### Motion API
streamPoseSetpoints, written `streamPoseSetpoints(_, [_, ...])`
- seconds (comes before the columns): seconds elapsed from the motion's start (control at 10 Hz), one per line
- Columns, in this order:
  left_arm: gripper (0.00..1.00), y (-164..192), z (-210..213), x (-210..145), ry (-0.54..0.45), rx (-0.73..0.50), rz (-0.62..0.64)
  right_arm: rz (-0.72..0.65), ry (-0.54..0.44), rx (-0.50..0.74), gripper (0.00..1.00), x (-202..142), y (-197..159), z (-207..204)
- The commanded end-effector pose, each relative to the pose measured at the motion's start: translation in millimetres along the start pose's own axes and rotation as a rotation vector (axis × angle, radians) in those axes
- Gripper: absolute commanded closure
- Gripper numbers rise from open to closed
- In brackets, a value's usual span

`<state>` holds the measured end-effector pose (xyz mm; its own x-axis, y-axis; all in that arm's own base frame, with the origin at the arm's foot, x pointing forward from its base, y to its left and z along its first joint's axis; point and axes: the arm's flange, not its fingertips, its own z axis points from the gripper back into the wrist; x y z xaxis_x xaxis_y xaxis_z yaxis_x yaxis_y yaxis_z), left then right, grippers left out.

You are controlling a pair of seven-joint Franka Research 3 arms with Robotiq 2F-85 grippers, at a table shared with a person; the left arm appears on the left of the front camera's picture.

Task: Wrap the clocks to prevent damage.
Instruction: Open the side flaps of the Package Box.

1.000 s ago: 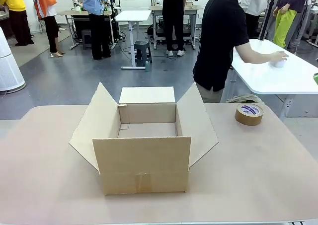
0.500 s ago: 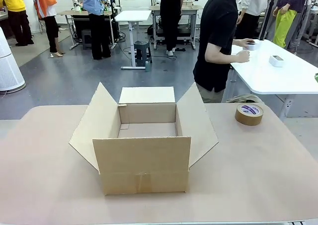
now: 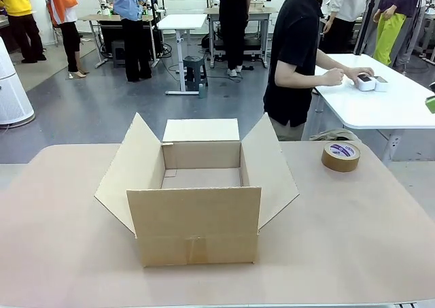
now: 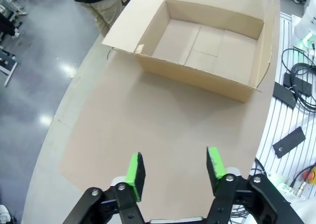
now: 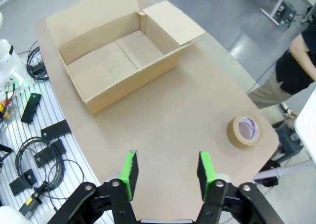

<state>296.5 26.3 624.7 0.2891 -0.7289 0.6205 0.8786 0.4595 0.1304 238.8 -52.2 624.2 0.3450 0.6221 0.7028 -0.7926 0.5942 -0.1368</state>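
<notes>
The left gripper hangs above the brown desk, its green-padded fingers spread apart with nothing between them. Farther off, an open cardboard box stands on the desk, flaps out and empty inside. Beyond the desk's far edge a person in a black top and khaki trousers stands on the grey floor. At the right, a black plate lies on a white ribbed surface beside the desk.

Open-topped brown cardboard box, flaps raised, blocks mid-table; brown tape roll far right; surrounding tan tabletop passable
</notes>
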Motion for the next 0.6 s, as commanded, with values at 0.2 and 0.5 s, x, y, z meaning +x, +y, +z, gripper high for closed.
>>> streamPoseSetpoints(0.2, [1.0,0.8,7.1,4.5,0.012,-0.029,0.02,-0.011,0.015,0.042,1.0,-0.4,5.3,2.6])
streamPoseSetpoints(0.5, [1.0,1.2,8.5,7.5,0.006,-0.044,0.026,-0.022,0.041,0.041,1.0,-1.2,4.4,4.1])
